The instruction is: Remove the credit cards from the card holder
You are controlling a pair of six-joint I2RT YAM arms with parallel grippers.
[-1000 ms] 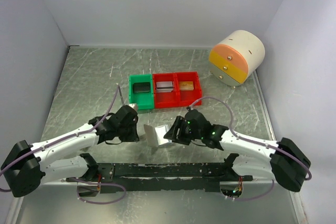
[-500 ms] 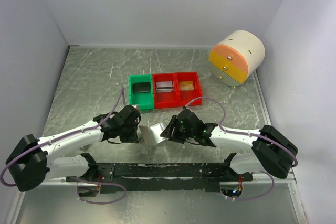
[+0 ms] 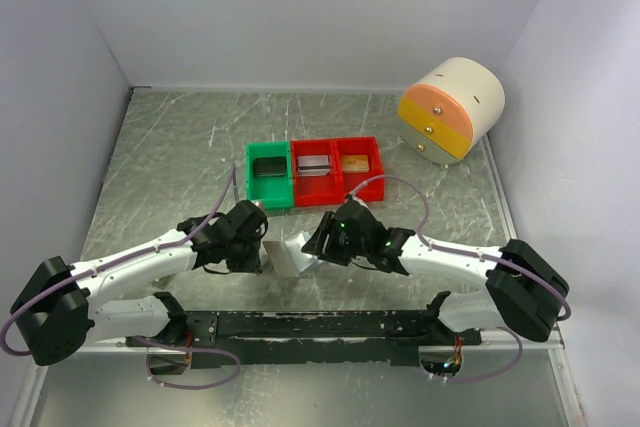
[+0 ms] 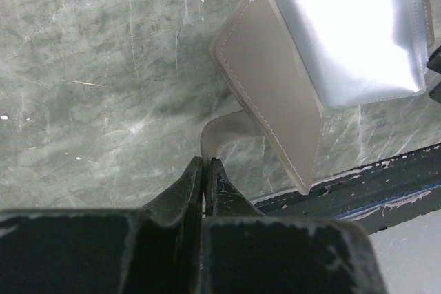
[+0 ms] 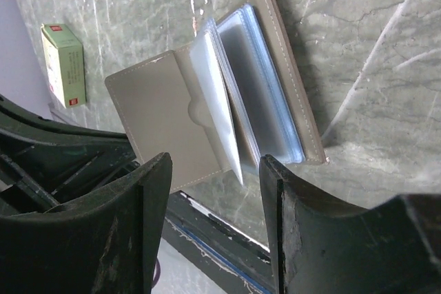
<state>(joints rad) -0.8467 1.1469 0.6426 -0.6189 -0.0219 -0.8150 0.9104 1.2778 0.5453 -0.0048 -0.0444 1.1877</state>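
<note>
The grey card holder lies open on the table between my two grippers. My left gripper is shut on the holder's small closure tab, with the grey panel just beyond it. My right gripper is open. The lower corner of a pale translucent pocket leaf reaches in between its fingers, and I cannot tell whether they touch. The pockets look pale, with no orange-tan credit card showing in them. An orange-tan flat item lies in the right red bin.
A green bin and a red double bin stand behind the holder. A round white drawer unit with orange and yellow fronts stands at the back right. A small pale box with a red mark lies well away from the holder, near the wall. The black base rail runs along the near edge.
My right gripper has moved left and away from the base, up to the holder's pocket side. The holder has shifted a little and looks less spread. My left gripper has stayed shut on the tab.
</note>
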